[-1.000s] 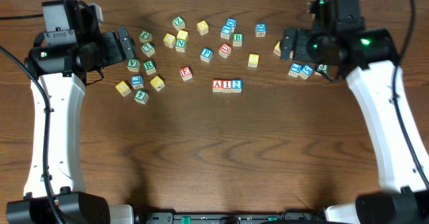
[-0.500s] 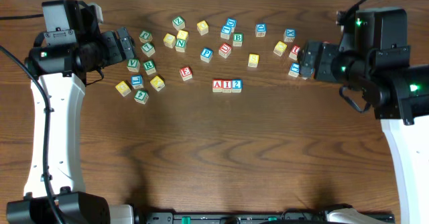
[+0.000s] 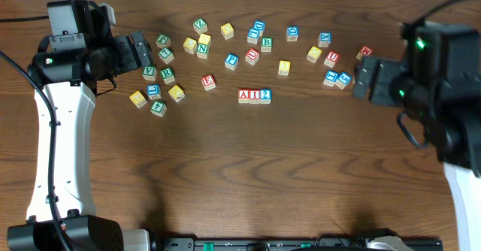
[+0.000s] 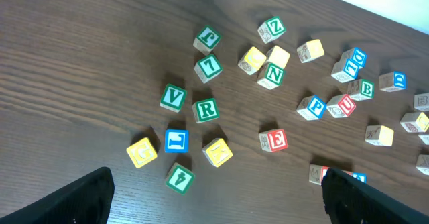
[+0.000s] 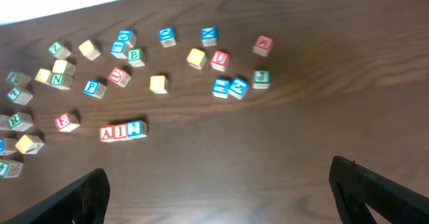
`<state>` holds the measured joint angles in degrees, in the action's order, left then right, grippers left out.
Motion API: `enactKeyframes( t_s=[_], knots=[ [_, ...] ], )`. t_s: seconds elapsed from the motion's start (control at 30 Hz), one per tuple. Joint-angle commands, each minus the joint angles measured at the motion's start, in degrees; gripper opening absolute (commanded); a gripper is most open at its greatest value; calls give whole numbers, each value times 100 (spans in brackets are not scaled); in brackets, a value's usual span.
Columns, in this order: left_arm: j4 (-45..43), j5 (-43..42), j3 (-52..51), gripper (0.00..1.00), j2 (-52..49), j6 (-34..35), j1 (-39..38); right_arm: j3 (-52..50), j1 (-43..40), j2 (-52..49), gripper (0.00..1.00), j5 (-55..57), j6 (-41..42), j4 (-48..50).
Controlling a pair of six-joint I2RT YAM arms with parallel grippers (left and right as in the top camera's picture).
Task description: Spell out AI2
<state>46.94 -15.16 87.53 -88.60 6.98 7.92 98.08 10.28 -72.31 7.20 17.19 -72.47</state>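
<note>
Three blocks (image 3: 255,95) stay lined up; right tool (image 3: 359,80) retreated.

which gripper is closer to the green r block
Left. The left gripper hovers high above the table, nearer the green R block; the right gripper is far off, beyond the AI2 row.

Robotics lab: wooden table (image 3: 248,168), two arms (image 3: 60,131)

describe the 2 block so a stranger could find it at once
On the wooden table, just below the scatter of letter blocks, three blocks sit touching in a short row. The 2 block is its right end in the overhead view, and the only blue one; the A and I beside it are red.
</note>
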Motion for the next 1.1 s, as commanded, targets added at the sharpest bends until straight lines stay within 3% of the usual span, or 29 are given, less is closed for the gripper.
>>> enactKeyframes(
  t_s=[0.0, 0.13, 0.3, 0.63, 1.07],
  knots=[
    [13, -70, 83, 98, 83, -116, 2, 26, -35, 433, 99, 461, 122, -175],
    [13, -70, 83, 98, 83, -116, 2, -22, -66, 675, 99, 562, 114, -61],
    [13, -70, 83, 98, 83, -116, 2, -817, -374, 1294, 99, 476, 72, 894],
    [13, -70, 83, 98, 83, -116, 2, -3810, -973, 3136, 99, -280, -205, 3654],
    [13, -70, 83, 98, 83, -118, 2, -7589, -1032, 5523, 99, -328, -177, 6682]
  ],
)
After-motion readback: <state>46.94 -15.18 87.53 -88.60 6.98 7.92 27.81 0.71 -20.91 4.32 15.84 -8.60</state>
